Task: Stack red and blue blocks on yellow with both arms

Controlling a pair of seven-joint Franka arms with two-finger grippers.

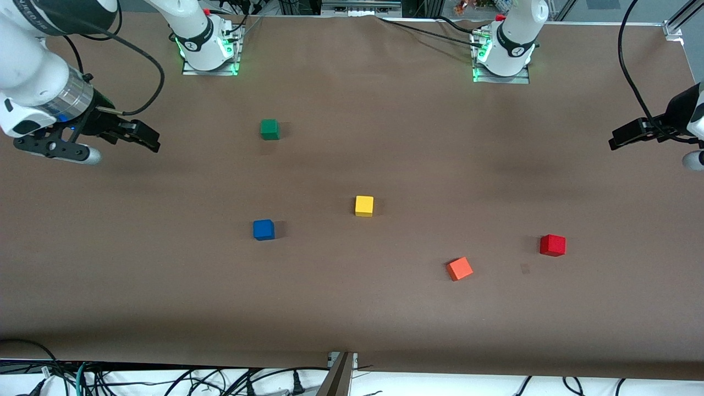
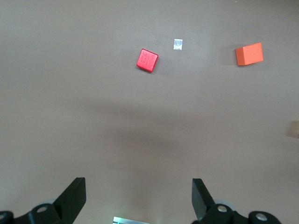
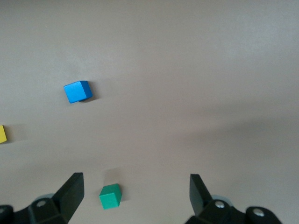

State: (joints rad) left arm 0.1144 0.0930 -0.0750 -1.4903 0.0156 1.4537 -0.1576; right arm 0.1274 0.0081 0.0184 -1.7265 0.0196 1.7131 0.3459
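The right end effector (image 1: 144, 137) hangs in the air over the bench's (image 1: 352, 308) right-arm end, fingers spread wide with nothing between them; its wrist view shows both fingertips (image 3: 72, 189) apart, with the green cube in view on the bench below, beside the left one. Out from it, the green cube (image 1: 269, 129) is the closest block, with the blue cube (image 1: 264, 229) nearer the front camera than the green one, almost straight at its 6 o'clock in the front view.

The left end effector (image 1: 624, 137) hangs over the left-arm end of the bench, also spread open and empty, its fingertips (image 2: 74, 193) well apart in its wrist view. The red cube (image 1: 553, 245) lies on the bench well apart from it, nearer the front camera. A small pale scrap (image 2: 178, 44) lies just beside the red cube, and the orange cube (image 1: 459, 269), turned at an angle, sits at about the red cube's 8 o'clock in the front view.

The yellow cube (image 1: 364, 205) rests alone near the middle of the bench, between the blue and red cubes, with the blue one at about its 8 o'clock. All five cubes sit flat on the bench, none touching another, none stacked.
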